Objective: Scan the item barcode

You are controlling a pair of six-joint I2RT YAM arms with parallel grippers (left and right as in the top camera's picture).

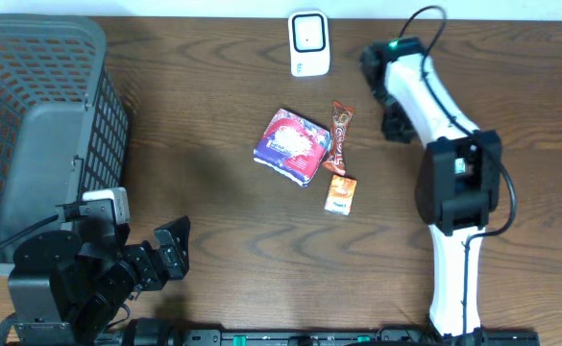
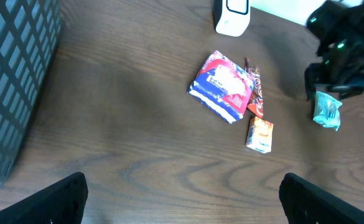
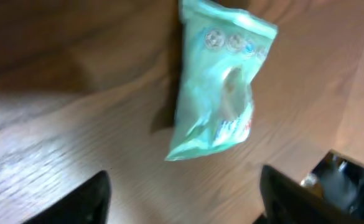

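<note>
right claw [image 3: 188,202]: jaws apart, nothing clamped. teal packet [image 3: 222,87] lies on the table [image 3: 57,143] just ahead of the fingers [image 3: 94,196]. Print is blurred, so can't tell if the barcode faces up. left claw [image 2: 182,202]: jaws wide apart, empty, near the basket [image 1: 31,115]. Mid-table: pouch [image 1: 293,144], brown bar [image 1: 338,137] against it, orange sachet [image 1: 340,194] just beside the bar's near end. scanner [image 1: 309,43] is at the far edge, apart from the packet.
</note>
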